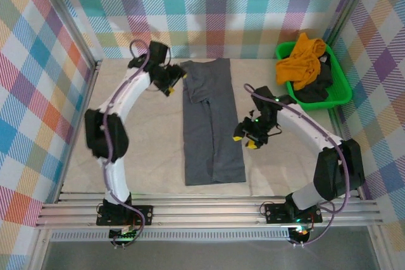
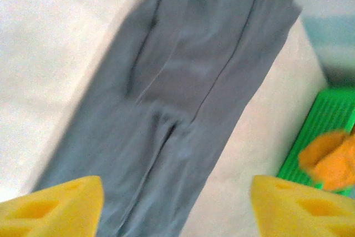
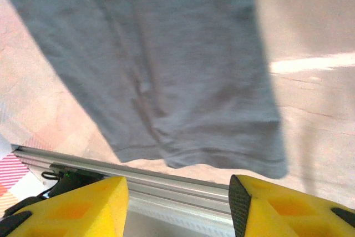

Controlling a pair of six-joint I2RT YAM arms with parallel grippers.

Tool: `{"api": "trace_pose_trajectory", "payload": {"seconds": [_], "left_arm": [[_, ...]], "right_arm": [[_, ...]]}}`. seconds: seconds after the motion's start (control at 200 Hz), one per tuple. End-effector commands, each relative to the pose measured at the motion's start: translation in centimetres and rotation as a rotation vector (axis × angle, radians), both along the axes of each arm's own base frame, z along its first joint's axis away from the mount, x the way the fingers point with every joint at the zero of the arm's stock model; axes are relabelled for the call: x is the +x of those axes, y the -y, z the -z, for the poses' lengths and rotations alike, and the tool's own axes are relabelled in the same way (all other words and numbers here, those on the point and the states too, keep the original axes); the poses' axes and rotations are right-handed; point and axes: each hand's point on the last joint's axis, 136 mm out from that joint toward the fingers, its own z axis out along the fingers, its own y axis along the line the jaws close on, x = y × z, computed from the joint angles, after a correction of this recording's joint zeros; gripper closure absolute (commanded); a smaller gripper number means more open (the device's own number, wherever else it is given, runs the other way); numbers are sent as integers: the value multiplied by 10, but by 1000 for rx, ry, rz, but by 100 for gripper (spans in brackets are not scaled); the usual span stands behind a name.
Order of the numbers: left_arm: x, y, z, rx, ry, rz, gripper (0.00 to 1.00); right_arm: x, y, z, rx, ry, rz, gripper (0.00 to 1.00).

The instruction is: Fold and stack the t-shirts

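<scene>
Grey t-shirt [image 1: 212,124] between left end effector [image 1: 172,84] and right end effector [image 1: 245,140], both spread; orange tee [image 1: 304,58] in basket [image 1: 340,74].

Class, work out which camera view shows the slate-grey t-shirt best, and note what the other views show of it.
The top external view: the slate-grey t-shirt lies whole there, folded into a long strip. The left wrist view gives a blurred stretch of it; the right wrist view gives one end with its hem.
</scene>
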Motion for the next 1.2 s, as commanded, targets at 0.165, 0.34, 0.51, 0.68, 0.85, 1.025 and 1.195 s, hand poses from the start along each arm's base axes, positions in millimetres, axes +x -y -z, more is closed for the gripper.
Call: {"api": "trace_pose_trajectory", "payload": {"seconds": [0.165,0.34,0.51,0.68,0.85,1.025,1.195], "left_arm": [[-231,31,112,-116,-496,337,53],[-274,54,132,-108,-550,421,52],[-303,51,157,-1,-650,488,58],[-312,50,167,25,-680,518,61],[-315,51,170,39,-688,537,64],[-321,47,178,79,-709,556,70],[-320,43,177,101,-702,557,87]], "right_arm": [[-56,13,46,12,-183,-74,49],[-80,19,70,6,-274,-82,49],[-90,21,84,-3,-316,-94,49],[-89,12,95,3,-330,-98,52],[-89,0,106,-24,-344,-121,55],[-92,-5,116,-61,-345,-137,61],[-90,-5,117,-74,-327,-137,87]]}}
